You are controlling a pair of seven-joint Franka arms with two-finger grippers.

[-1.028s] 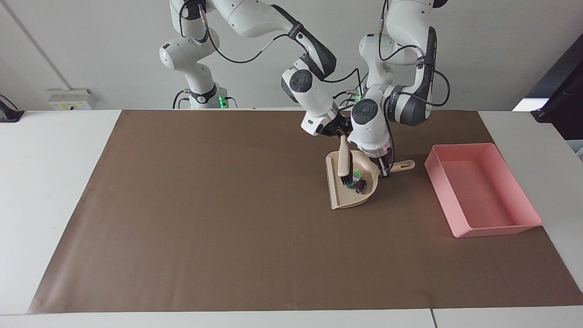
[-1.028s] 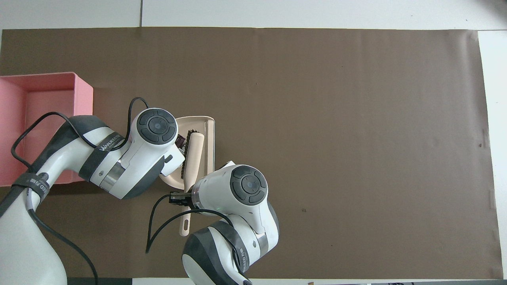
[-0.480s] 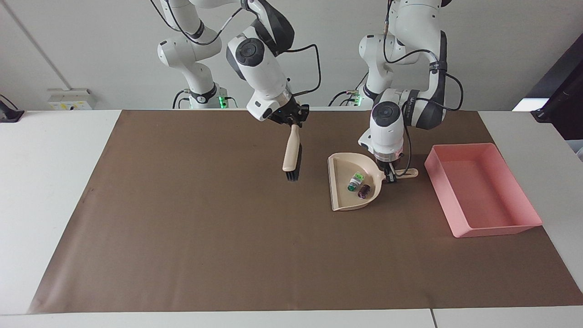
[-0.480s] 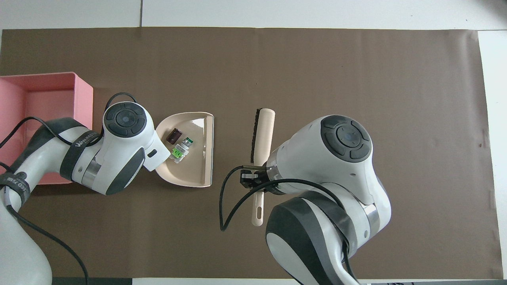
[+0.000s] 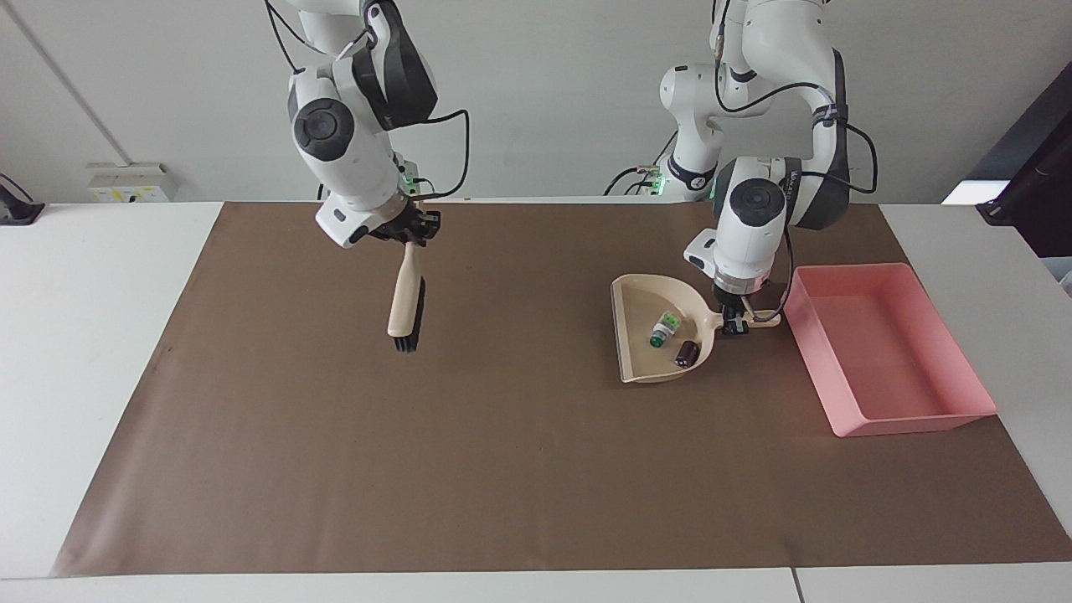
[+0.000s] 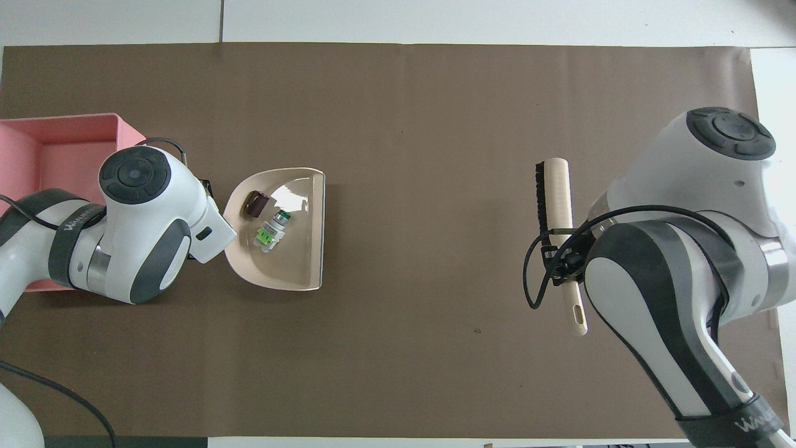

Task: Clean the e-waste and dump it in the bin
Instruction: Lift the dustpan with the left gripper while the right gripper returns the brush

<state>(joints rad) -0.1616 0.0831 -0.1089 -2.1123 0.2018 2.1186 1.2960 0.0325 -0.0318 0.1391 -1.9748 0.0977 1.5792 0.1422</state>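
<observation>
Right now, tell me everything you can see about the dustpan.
The dustpan is cream, plastic-looking, with a flat open lip, a rounded raised back wall and a short handle. It sits beside the pink bin, its handle toward the bin, gripped by the left gripper. Inside lie a green-tipped part and a dark cylinder.

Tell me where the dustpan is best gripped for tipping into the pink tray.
Grip the dustpan by its short handle, from above, where the left claw already clamps it. The handle points at the pink tray, and the open lip faces away, so the parts stay put.
</observation>
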